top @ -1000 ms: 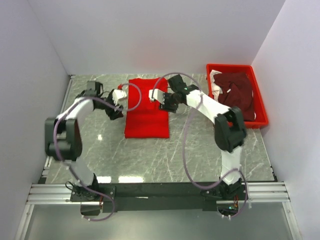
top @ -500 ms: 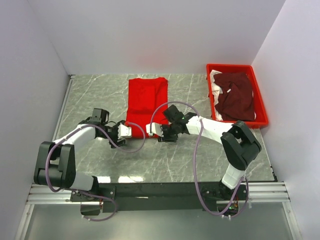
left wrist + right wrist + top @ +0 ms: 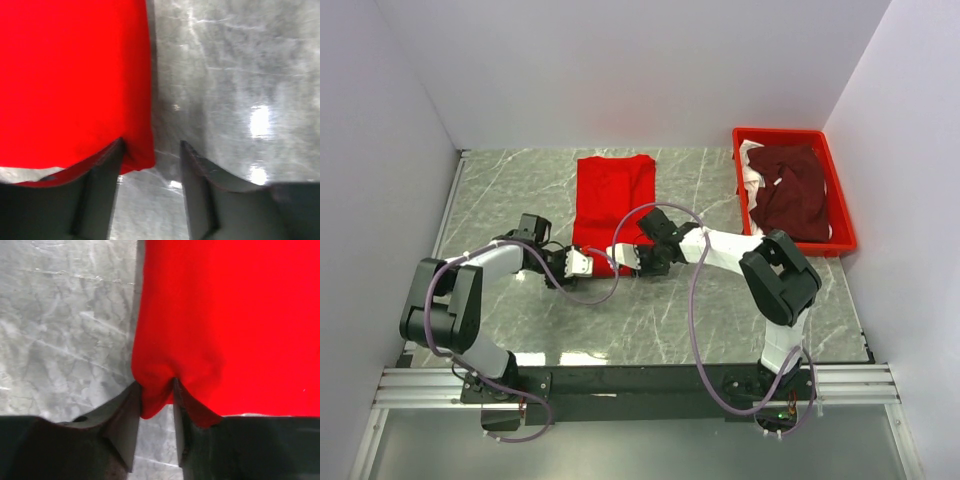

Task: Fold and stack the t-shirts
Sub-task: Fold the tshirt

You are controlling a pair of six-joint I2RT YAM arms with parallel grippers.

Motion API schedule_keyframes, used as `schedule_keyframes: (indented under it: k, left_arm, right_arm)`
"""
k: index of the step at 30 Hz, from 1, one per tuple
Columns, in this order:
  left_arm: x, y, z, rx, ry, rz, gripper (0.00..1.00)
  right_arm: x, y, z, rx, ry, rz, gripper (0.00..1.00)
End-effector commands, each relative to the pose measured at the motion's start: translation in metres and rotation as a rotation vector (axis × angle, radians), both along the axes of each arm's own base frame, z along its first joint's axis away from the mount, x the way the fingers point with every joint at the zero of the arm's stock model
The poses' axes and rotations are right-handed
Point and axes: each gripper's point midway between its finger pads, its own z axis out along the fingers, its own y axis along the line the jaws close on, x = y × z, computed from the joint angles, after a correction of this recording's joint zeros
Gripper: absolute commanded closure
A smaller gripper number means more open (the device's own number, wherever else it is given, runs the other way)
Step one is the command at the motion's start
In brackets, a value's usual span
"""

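Top external view shows the bright red t-shirt [image 3: 613, 200] lying flat and lengthwise on the marble worktop [image 3: 720, 310]. The dark maroon t-shirt [image 3: 790, 195] sits crumpled beside white fabric [image 3: 750, 160] in the red plastic tray [image 3: 775, 132] at the far right. At the red shirt's near edge, the right tool [image 3: 156, 385] is closing on one bunched corner, while the left tool [image 3: 150, 150] is spread apart, with the other corner lying between its fingers against one of them.

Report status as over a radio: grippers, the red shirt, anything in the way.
Left gripper open at red t-shirt near corner. Right gripper closing on its near edge. Maroon t-shirt bunched in tray. Nothing blocking either gripper.
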Motion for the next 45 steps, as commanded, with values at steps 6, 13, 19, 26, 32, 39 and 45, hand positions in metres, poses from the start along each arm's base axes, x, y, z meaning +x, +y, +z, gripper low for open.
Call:
schedule_keyframes:
  k: [6,13,19,26,32,39,45]
  left_arm:
    - [0.023,-0.005,0.008,0.029,-0.049,-0.006,0.68]
    - [0.031,-0.010,0.035,-0.020,-0.035,0.052,1.00]
    - [0.031,-0.013,0.075,-0.082,-0.079,0.059,1.00]
    - [0.029,-0.012,0.111,-0.133,-0.081,0.089,1.00]
    - [-0.023,-0.010,0.117,-0.117,-0.046,-0.003,1.00]
    - [-0.119,-0.009,0.124,-0.143,0.059,-0.090,1.00]
    - [-0.156,-0.009,0.169,-0.209,0.096,-0.043,1.00]
  right_arm:
    - [0.008,0.002,0.003,-0.020,-0.013,0.017,0.90]
    - [0.014,0.008,0.041,0.066,0.002,-0.026,1.00]
    - [0.025,0.007,0.083,0.135,-0.001,-0.060,1.00]
    - [0.033,-0.003,0.111,0.160,-0.002,-0.094,1.00]
    - [-0.012,-0.011,0.116,0.156,0.070,-0.054,1.00]
    - [-0.113,-0.022,0.138,0.173,0.184,0.052,1.00]
    - [-0.149,-0.022,0.162,0.228,0.234,0.062,1.00]
